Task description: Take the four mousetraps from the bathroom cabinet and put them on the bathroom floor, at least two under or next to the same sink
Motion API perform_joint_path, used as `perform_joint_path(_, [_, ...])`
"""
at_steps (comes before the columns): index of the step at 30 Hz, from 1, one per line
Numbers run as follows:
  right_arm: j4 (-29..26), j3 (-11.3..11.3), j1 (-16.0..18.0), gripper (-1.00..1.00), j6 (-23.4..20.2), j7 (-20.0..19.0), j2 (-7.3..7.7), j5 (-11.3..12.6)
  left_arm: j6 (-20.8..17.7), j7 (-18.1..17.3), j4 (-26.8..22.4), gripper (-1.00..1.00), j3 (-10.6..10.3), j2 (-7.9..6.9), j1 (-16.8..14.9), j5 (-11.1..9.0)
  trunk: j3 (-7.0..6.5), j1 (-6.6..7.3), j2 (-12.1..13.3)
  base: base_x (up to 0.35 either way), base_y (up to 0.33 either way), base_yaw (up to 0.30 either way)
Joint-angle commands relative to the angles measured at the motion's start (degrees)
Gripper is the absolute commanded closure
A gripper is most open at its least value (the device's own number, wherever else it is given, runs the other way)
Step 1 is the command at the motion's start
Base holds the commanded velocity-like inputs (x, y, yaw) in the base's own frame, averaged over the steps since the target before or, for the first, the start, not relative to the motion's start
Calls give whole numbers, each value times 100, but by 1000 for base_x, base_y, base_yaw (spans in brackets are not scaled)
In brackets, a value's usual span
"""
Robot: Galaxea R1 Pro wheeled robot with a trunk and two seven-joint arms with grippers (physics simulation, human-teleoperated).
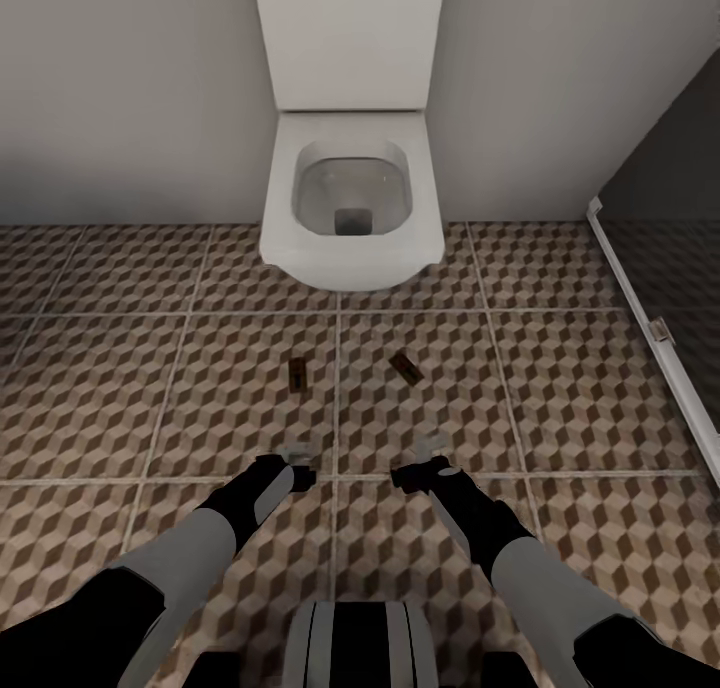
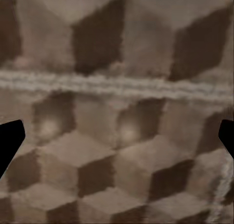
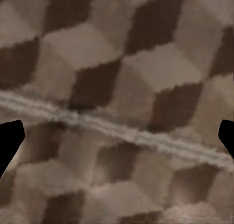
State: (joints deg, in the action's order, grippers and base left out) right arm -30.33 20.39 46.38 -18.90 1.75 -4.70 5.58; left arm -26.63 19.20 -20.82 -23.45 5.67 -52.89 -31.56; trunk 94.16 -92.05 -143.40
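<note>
Two mousetraps (image 1: 298, 373) (image 1: 404, 366) lie apart on the bathroom floor (image 1: 580, 368) before a white toilet (image 1: 350, 203); the left gripper (image 1: 298, 460) and right gripper (image 1: 430, 458) hang spread wide, empty, over the tiles

Two mousetraps (image 1: 297, 373) (image 1: 404, 366) lie before the toilet (image 1: 350, 198).

Count: two mousetraps on the bathroom floor (image 1: 120, 388), one left (image 1: 297, 373), one right (image 1: 405, 366). One toilet (image 1: 352, 203). Two claws, left claw (image 1: 298, 460) and right claw (image 1: 432, 452). One shower door (image 1: 655, 328).
</note>
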Motion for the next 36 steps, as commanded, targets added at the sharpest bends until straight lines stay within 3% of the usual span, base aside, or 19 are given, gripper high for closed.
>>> perform_joint_path(1, [-8, 27, 2, -100, -26, 18, 5, 57, -17, 49, -10, -100, -46, -4, -2, -61, 3, 4, -1, -344, 0, 0])
perform_joint_path(30, [-8, 27, 2, -100, -26, 18, 5, 57, -15, 49, -10, -100, -46, -4, -2, -61, 3, 4, -1, -344, 0, 0])
perform_joint_path(36, [-8, 27, 2, -100, -26, 18, 5, 57, 219, 49, -5, -100, -67, -4, 0, -61, 3, 4, -1, -238, 0, 0])
